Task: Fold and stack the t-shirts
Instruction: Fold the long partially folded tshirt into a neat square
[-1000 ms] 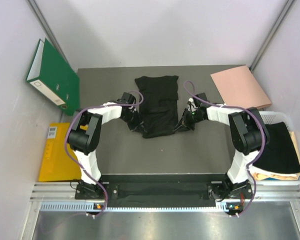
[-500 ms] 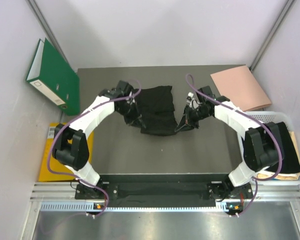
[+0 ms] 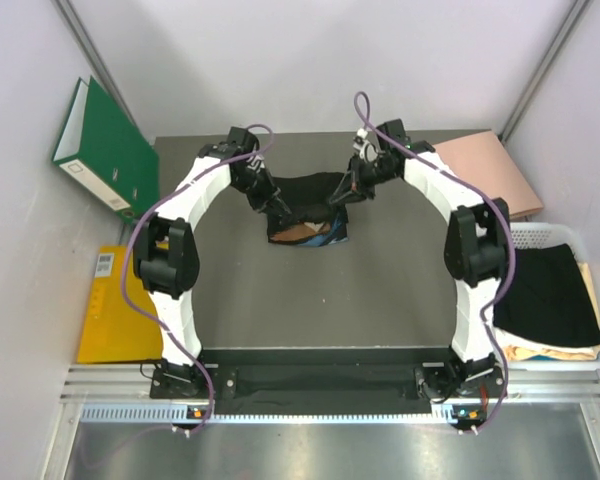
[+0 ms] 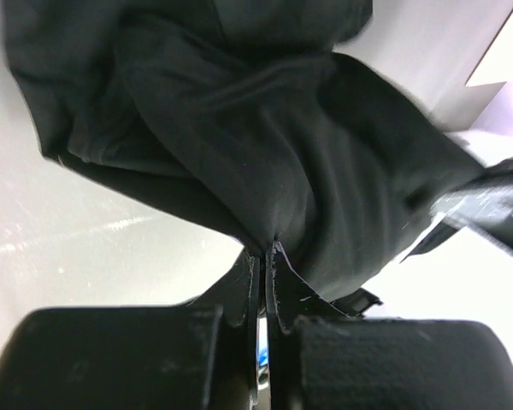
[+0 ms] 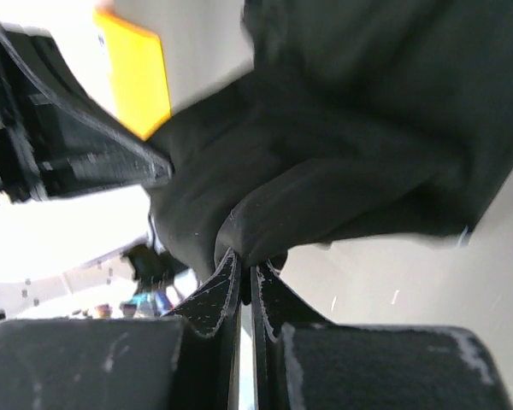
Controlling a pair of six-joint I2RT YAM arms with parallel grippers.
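Note:
A black t-shirt [image 3: 310, 192] lies bunched at the back middle of the dark grey table [image 3: 380, 290], its near part turned up so that an orange and blue print [image 3: 302, 233] shows. My left gripper [image 3: 277, 204] is shut on the shirt's left side and my right gripper [image 3: 338, 194] on its right side. In the left wrist view the fabric [image 4: 239, 128] runs down into the shut gripper [image 4: 266, 249]. The right wrist view shows a fold of the cloth [image 5: 368, 128] pinched in the shut gripper [image 5: 246, 261].
A white basket [image 3: 540, 231] at the right edge holds a folded black t-shirt [image 3: 555, 290] over a cream one [image 3: 540, 352]. A salmon-pink folder [image 3: 485, 172] lies at the back right. A green binder [image 3: 105, 155] and a yellow folder [image 3: 115, 305] sit off the table's left side.
Both arms have swung toward the back of the table, carrying the shirt's near edge with them. The shirt now covers a shorter patch, and its coloured print has come into view.

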